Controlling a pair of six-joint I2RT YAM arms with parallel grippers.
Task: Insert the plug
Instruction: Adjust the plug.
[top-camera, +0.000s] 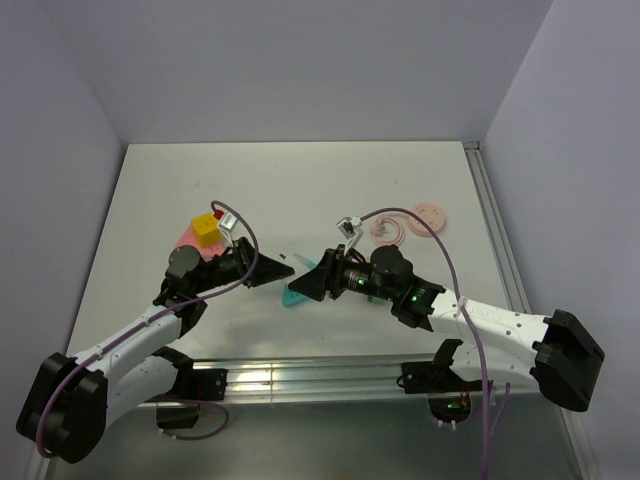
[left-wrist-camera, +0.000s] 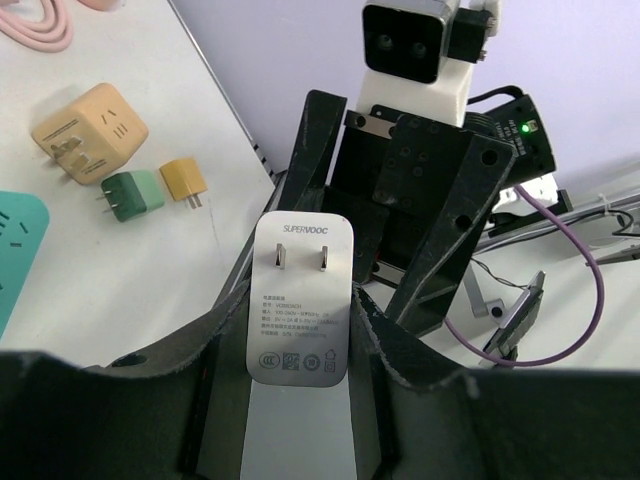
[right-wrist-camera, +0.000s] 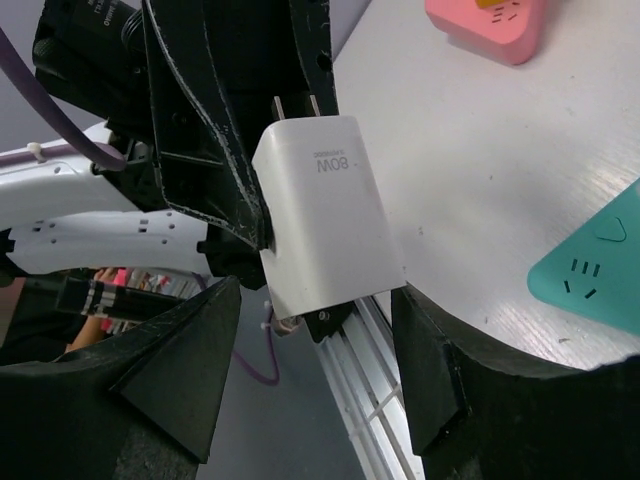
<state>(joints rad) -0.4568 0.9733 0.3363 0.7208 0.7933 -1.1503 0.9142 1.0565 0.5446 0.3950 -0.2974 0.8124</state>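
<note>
My left gripper (left-wrist-camera: 300, 335) is shut on the sides of a white charger plug (left-wrist-camera: 300, 300), whose two prongs point back toward the wrist. It holds the plug above the middle of the table, and the plug shows white between the two grippers (top-camera: 292, 260). My right gripper (right-wrist-camera: 315, 315) faces it with its jaws on either side of the plug's (right-wrist-camera: 325, 215) rear end. The left finger (right-wrist-camera: 190, 340) stands clear of the plug and the right finger (right-wrist-camera: 425, 340) is at its corner. A teal power strip (top-camera: 296, 297) lies on the table just below the right gripper (top-camera: 308, 280).
A pink power strip (top-camera: 186, 238) carrying a yellow cube (top-camera: 207, 228) lies behind the left arm. A beige cube adapter (left-wrist-camera: 90, 130), a green plug (left-wrist-camera: 132, 195) and an orange plug (left-wrist-camera: 183, 180) sit on the table. A pink cable coil (top-camera: 392, 228) and pink disc (top-camera: 432, 215) lie at the back right.
</note>
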